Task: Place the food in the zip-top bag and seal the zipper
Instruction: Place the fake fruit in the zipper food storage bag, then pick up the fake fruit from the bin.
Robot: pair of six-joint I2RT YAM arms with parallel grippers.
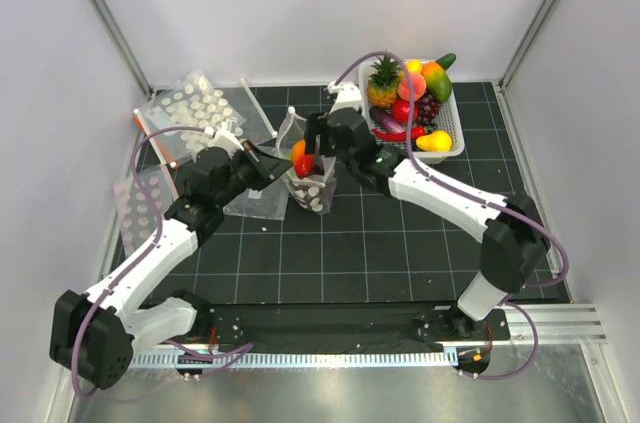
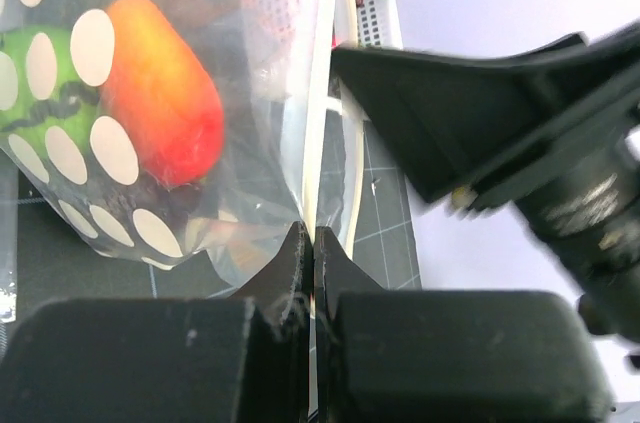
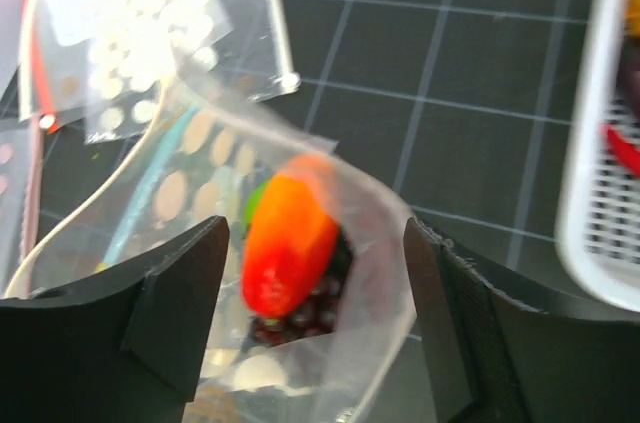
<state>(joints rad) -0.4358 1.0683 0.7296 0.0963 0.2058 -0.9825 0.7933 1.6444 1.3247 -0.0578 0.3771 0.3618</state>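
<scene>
**Bag partly filled, zipper not yet sealed**

The zip-top bag [image 1: 312, 185] stands open-mouthed on the tabletop [image 1: 400, 253], between the two arms. The left hand [image 2: 307, 243] is clamped on the bag's edge at the zipper [image 2: 318, 113] and holds the mouth up. The right hand [image 3: 315, 238] hovers above the mouth, jaws spread, gripping nothing. Inside the bag lie an orange-red fruit [image 3: 288, 243], a green piece [image 2: 35, 93] and dark grapes [image 3: 300, 321]. More food [image 1: 410, 103] sits in the white basket [image 1: 459, 133]. By my judgement, what is left is to load the rest, then press the zipper closed.
</scene>
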